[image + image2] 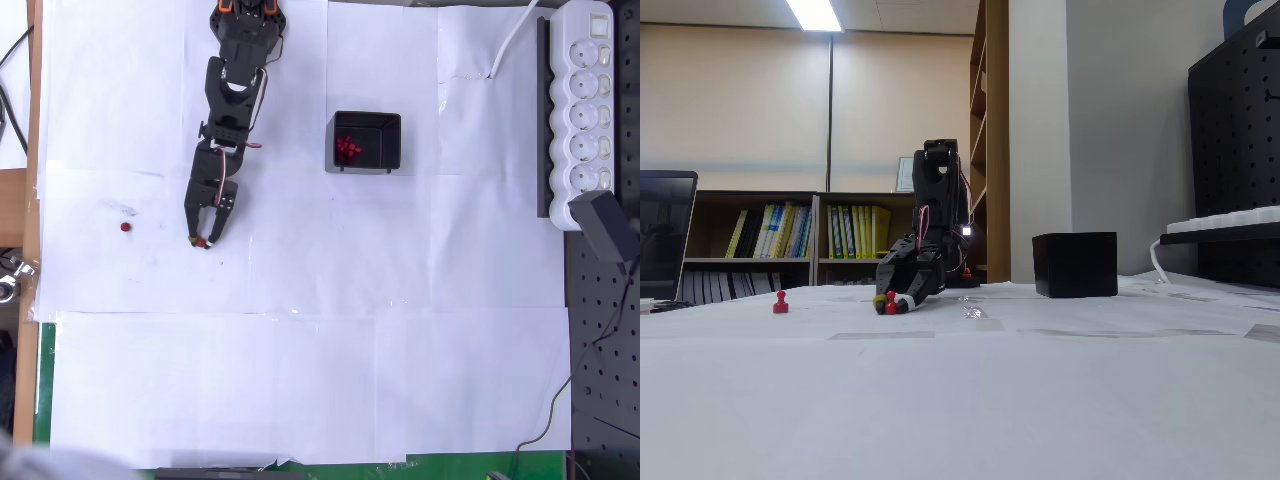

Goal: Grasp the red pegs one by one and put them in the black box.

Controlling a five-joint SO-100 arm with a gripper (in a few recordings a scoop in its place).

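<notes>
Down on the white paper point(300, 380), the gripper point(204, 240) pinches a red peg point(891, 306) between narrowed jaws. Another peg point(125, 227) stands apart to its left in the overhead view; several lie inside the black box point(385, 150).

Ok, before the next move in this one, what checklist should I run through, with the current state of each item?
1. Gripper low at the paper: ok; the fixed view shows it down at the surface.
2. Red peg at the fingertips: ok, it sits between them.
3. Firm grasp on that peg: cannot tell.
4. Black box open, with room: ok; red pegs cover one part of its floor.
5. Loose peg left of the gripper in the overhead view: not ok, not yet collected.
6. Path to the box over bare paper: ok.
</notes>
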